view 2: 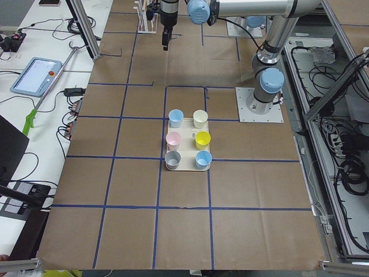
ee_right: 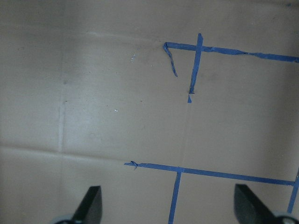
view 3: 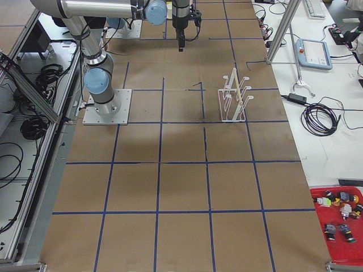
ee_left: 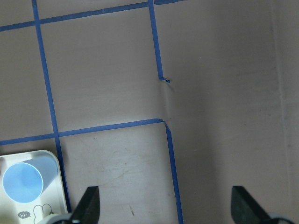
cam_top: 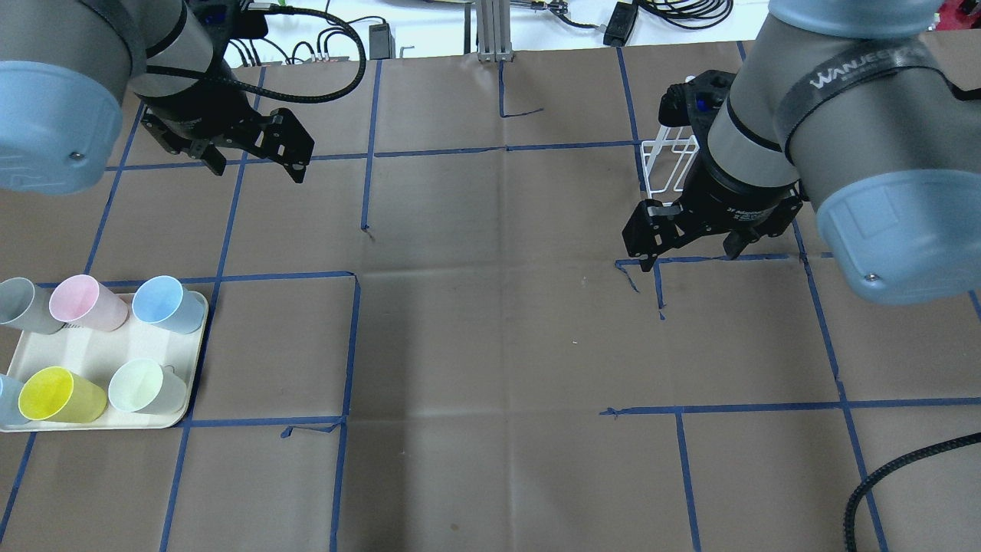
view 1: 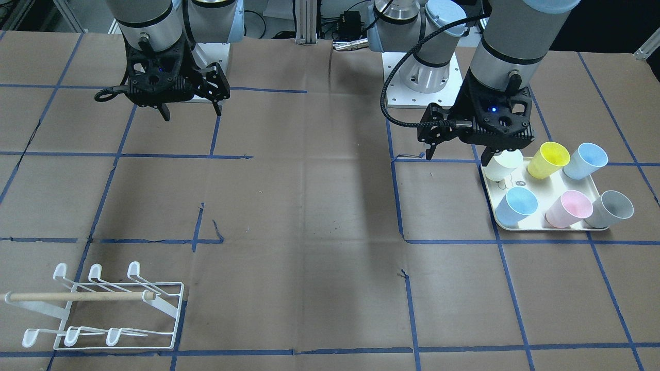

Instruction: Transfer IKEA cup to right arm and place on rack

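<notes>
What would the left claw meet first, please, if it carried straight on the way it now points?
Probably the bare brown paper of the table, by a blue tape line. The open left claw frames only paper; the cream tray lies just outside one finger, though depth is unclear.

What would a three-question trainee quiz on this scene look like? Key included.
1. True or false: a cup hangs on the rack.
2. How many cups stand on the tray? A) four B) six C) eight
3. Fill in: the left tool and the right tool are both ___ and hold nothing.
Key: 1 false; 2 B; 3 open.
</notes>
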Robot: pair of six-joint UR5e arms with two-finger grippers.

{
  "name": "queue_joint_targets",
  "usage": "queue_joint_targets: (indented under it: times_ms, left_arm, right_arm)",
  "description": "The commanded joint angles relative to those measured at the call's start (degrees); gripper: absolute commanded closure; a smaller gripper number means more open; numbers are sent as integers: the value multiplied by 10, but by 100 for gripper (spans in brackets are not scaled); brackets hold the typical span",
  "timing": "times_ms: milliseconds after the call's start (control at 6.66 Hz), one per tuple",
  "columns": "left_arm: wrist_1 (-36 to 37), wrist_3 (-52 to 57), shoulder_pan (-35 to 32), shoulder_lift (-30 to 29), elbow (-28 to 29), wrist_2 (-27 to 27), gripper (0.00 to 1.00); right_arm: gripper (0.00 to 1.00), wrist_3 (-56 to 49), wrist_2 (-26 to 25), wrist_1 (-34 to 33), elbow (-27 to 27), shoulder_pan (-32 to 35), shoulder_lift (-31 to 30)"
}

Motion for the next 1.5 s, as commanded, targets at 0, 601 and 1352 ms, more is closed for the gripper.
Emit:
queue_joint_targets:
  times_ms: [0,601,1352]
  left_arm:
    - [0,0,0,0,1,0,0]
    - [0,-1,0,0,0,0,0]
    - [7,38,72,18,-43,-3,0]
  right_arm:
    - [0,1,0,0,0,0,0]
    - [0,1,1,0,-1,0,1]
    - [0,1,0,-1,1,0,1]
